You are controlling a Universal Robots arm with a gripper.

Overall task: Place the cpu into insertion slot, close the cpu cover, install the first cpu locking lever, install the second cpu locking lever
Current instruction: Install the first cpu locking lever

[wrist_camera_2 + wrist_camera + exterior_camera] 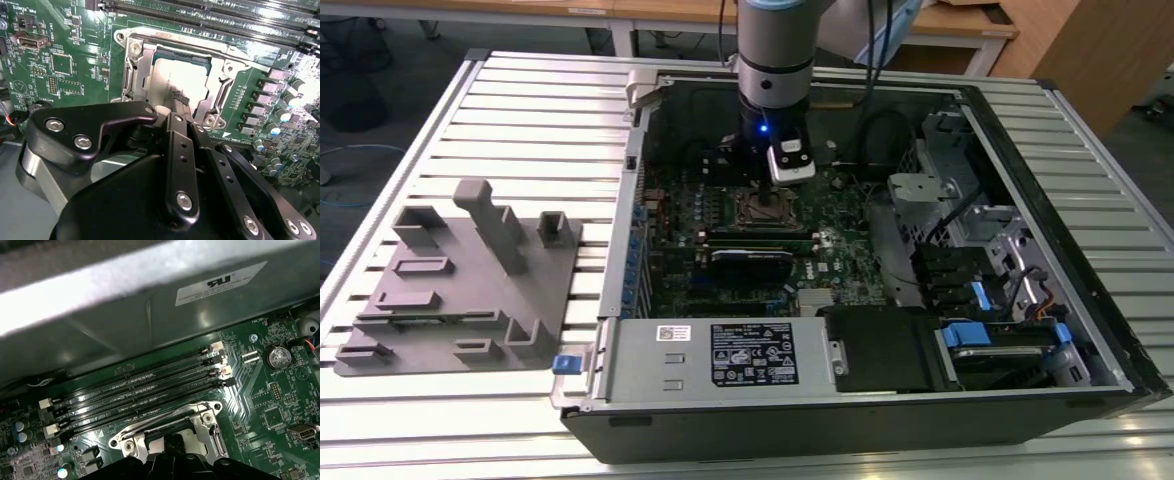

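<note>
Your tool (pixel 181 102) stood low over the insertion slot (pixel 172 80) in the second wrist view, its two black fingers (pixel 179 145) drawn together to a narrow tip with nothing held between them. That tip sat right at the near edge of the cpu (pixel 177 75), whose silver-grey face lay flat inside the socket; whether the tip actually touched the chip, you could not tell. The cpu cover (pixel 137 75) lay down around the chip as a silvery frame, with the chip's face showing through its square window. Beyond the socket ran the long black memory slots (pixel 140 385) across the green circuit board (pixel 60 65). In the exterior view your arm (pixel 774 60) reached straight down into the open computer case (pixel 1014 330), which sat on the slatted metal worktop (pixel 520 110), with a grey fixture block (pixel 454 280) lying well apart on the exterior view's left.
</note>
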